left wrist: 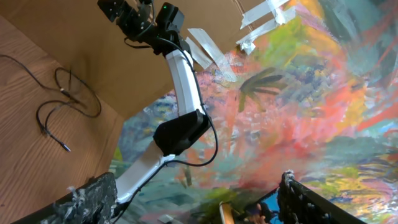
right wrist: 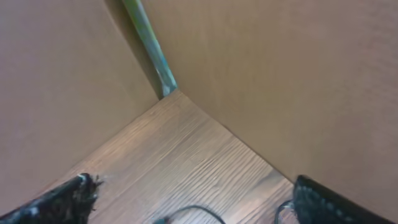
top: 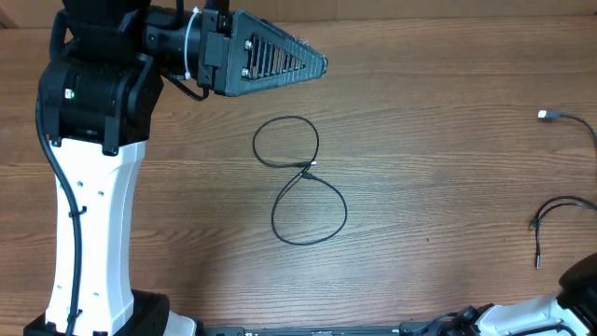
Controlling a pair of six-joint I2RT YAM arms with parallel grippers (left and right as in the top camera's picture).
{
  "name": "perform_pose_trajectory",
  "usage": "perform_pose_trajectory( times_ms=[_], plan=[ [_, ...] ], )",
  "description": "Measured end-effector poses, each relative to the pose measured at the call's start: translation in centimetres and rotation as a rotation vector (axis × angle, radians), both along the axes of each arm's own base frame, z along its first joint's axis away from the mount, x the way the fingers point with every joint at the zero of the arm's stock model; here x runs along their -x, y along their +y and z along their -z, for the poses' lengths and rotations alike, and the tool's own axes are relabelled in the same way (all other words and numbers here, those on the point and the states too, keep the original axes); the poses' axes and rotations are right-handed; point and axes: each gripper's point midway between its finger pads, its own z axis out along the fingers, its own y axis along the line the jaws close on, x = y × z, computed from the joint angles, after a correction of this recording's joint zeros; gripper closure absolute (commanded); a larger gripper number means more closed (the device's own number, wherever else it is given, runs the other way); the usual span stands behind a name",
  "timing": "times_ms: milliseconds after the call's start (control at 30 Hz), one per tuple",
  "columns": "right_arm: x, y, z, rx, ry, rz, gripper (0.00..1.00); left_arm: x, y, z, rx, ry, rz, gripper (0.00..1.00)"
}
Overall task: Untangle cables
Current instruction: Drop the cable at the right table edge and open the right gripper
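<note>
Cables lie loose on the desk
Left gripper and right gripper both gape empty; 1 right-side plug tip looks silvery.

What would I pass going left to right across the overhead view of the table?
Left arm's white link → looped cable mid-table → cable ends by the right edge. The left gripper reaches over the loop's span, so it has no clear place in the order and is left out.
</note>
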Motion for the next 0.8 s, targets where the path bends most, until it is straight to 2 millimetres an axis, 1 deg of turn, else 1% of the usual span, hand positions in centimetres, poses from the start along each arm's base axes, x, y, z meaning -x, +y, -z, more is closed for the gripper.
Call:
perform_pose_trajectory(
  times_ms=[100,200,267,367,433,467,500,567,667,700,767,800],
  plan=[
    [-1.1,1.1,-0.6,-0.017,-0.046,-0.072,0.0,0.0,0.0,0.0,0.004,-0.019,0.0,0.2],
    [-2.6,3.2,-1.0,-0.051,-0.092,-0.179,0.0,0.0,0.0,0.0,0.01,-0.048,0.0,0.22],
    [-3.7,5.2,-1.4,-0.075,-0.12,-0.263,0.0,0.0,0.0,0.0,0.015,-0.075,0.0,0.24],
    [-5.2,8.9,-2.5,-0.086,-0.154,-0.4,0.0,0.0,0.0,0.0,0.024,-0.117,-0.002,0.25],
    [-6.1,12.2,-3.6,-0.075,-0.167,-0.497,0.0,-0.2,0.2,0.0,0.028,-0.14,-0.009,0.25],
    [-6.4,13.5,-4.1,-0.066,-0.172,-0.534,0.0,-0.4,0.4,0.0,0.029,-0.15,-0.017,0.25],
    [-6.8,15.4,-4.8,-0.05,-0.177,-0.582,0.0,-0.6,0.7,0.0,0.03,-0.16,-0.028,0.25],
    [-7.4,19.3,-6.1,-0.016,-0.19,-0.682,0.0,-1.3,1.5,0.1,0.031,-0.176,-0.058,0.26],
    [-8.1,26.1,-7.7,0.015,-0.205,-0.841,0.0,-2.5,3.1,0.1,0.027,-0.19,-0.119,0.28],
    [-8.1,28.6,-7.9,0.019,-0.203,-0.898,0.0,-3.0,3.8,0.2,0.025,-0.193,-0.141,0.3],
    [-8.0,33.2,-7.7,0.008,-0.179,-0.996,0.0,-3.6,4.8,0.3,0.021,-0.19,-0.177,0.3],
    [-7.9,34.9,-7.3,-0.002,-0.159,-1.027,0.0,-3.8,5.1,0.4,0.019,-0.184,-0.191,0.31]
  ],
)
